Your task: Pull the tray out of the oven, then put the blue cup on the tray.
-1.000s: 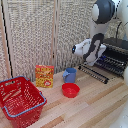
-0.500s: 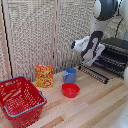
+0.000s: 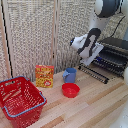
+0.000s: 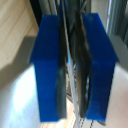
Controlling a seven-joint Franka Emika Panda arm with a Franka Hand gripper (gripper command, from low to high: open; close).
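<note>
The oven [image 3: 116, 50] stands at the exterior view's right with its front door [image 3: 95, 73] dropped open. The tray [image 3: 106, 62], a dark wire rack, shows at the oven's mouth. My gripper [image 3: 91, 59] hangs at the tray's front edge. In the wrist view the two blue fingers [image 4: 50, 65] stand close together, and a thin metal bar [image 4: 70, 60] of the rack is pinched between the gripper's [image 4: 72, 70] dark pads. The blue cup [image 3: 70, 75] stands upright on the wooden table, apart from the gripper and toward the exterior view's left of the oven door.
A red bowl [image 3: 70, 90] sits just in front of the cup. An orange box [image 3: 44, 76] stands by the slatted wall. A large red basket [image 3: 20, 100] fills the exterior view's lower left corner.
The gripper has turned and moved a little to the left, drawing the tray further out of the oven. The cup, bowl and basket have not moved.
</note>
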